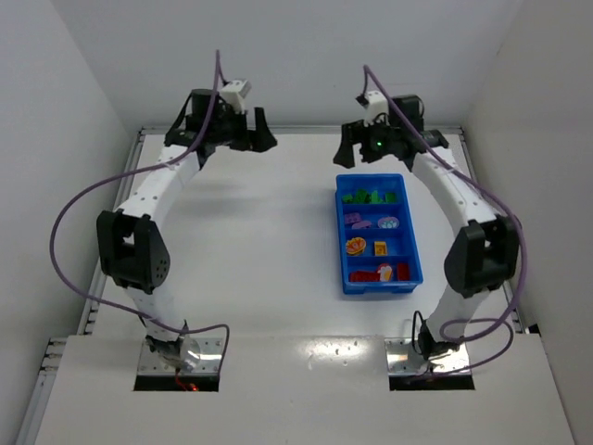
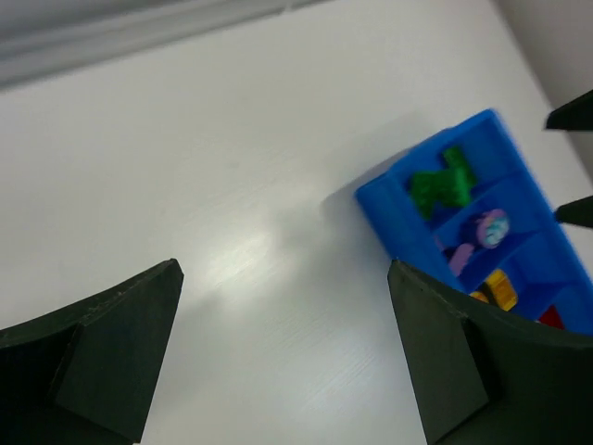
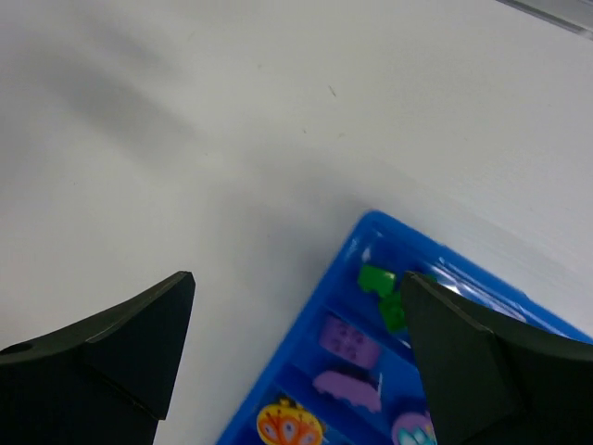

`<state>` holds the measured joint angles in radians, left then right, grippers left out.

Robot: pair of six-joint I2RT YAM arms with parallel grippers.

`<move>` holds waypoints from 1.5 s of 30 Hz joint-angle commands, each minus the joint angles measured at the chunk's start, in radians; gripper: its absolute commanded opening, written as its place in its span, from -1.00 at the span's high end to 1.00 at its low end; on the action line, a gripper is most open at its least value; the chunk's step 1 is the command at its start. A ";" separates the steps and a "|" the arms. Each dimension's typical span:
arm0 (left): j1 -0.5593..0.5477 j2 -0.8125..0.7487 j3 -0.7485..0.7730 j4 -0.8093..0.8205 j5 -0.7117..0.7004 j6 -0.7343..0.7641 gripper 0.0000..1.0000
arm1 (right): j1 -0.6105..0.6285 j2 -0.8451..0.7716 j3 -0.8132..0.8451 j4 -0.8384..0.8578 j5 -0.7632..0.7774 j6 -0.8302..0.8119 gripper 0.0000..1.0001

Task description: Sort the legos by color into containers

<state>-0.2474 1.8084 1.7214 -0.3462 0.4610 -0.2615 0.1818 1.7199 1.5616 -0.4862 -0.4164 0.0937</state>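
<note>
So here's what we've got. The blue tray (image 1: 340,232) sits on the white table (image 1: 259,241) at about 3 o'clock from the middle in the top view, with its long side running from 12 to 6. All the bricks we can see are inside it.

- **12 o'clock end:** the green legos (image 1: 371,196) are in this section.
- **Next section down:** this one holds the purple and pink legos (image 1: 369,222).
- **Third section:** here we see a yellow lego (image 1: 380,247), with a round orange-yellow piece (image 1: 356,246) just beside it at 9 o'clock.
- **6 o'clock end:** the red legos (image 1: 387,273) are in this last section.

The left gripper (image 1: 256,135) hangs over bare table up at 11 o'clock, well apart from the tray. Its wrist cam shows the fingers (image 2: 102,362) spread wide with nothing between them, and the tray is off at 3 o'clock in that frame.

The right gripper (image 1: 359,153) hovers at 1 o'clock, just past the tray's green end. Its fingers (image 3: 482,371) are spread apart too, also with nothing between them. In its wrist cam the tray corner peeks in at 5 o'clock, with green and purple bricks visible.

We don't see either gripper touching the tray or any brick.
</note>
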 commanded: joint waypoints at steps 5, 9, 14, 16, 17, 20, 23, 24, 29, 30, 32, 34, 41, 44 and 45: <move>0.155 -0.142 -0.252 -0.086 -0.134 0.022 -1.00 | 0.168 0.202 0.196 0.083 0.206 0.120 -0.92; 0.210 -0.204 -0.354 -0.086 -0.183 0.022 -1.00 | 0.226 0.293 0.273 0.093 0.281 0.140 -0.94; 0.246 -0.224 -0.407 -0.086 -0.211 0.033 -1.00 | 0.274 0.348 0.293 0.113 0.255 0.140 -0.94; 0.255 -0.235 -0.431 -0.086 -0.211 0.044 -1.00 | 0.303 0.359 0.293 0.123 0.255 0.140 -0.94; 0.255 -0.235 -0.431 -0.086 -0.220 0.044 -1.00 | 0.303 0.359 0.293 0.123 0.255 0.140 -0.94; 0.264 -0.244 -0.440 -0.086 -0.197 0.064 -1.00 | 0.314 0.359 0.293 0.123 0.264 0.140 -0.94; 0.289 -0.268 -0.441 -0.062 -0.168 0.093 -1.00 | 0.324 0.359 0.320 0.146 0.315 0.109 -0.94; 0.289 -0.268 -0.441 -0.048 -0.168 0.105 -1.00 | 0.324 0.359 0.353 0.155 0.332 0.109 -0.97; 0.321 -0.291 -0.419 -0.027 -0.202 0.108 -1.00 | 0.249 0.348 0.403 0.146 0.366 0.057 -0.97; 0.321 -0.291 -0.419 -0.027 -0.202 0.108 -1.00 | 0.226 0.348 0.403 0.135 0.366 0.057 -0.97; 0.350 -0.291 -0.410 -0.016 -0.232 0.108 -1.00 | 0.148 0.319 0.341 0.135 0.363 0.034 -0.97; 0.382 -0.282 -0.410 -0.004 -0.232 0.117 -1.00 | 0.064 0.276 0.287 0.135 0.351 -0.011 -0.97; 0.441 -0.224 -0.364 0.007 -0.223 0.166 -1.00 | -0.145 0.176 0.105 0.126 0.277 -0.109 -0.97; 0.451 -0.201 -0.355 0.018 -0.232 0.186 -1.00 | -0.205 0.156 0.057 0.140 0.277 -0.121 -0.97; 0.451 -0.187 -0.355 0.018 -0.242 0.186 -1.00 | -0.218 0.144 0.048 0.140 0.268 -0.133 -0.97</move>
<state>0.1921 1.5967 1.3273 -0.3679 0.2333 -0.1108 -0.0273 1.9564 1.6230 -0.3771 -0.1089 0.0154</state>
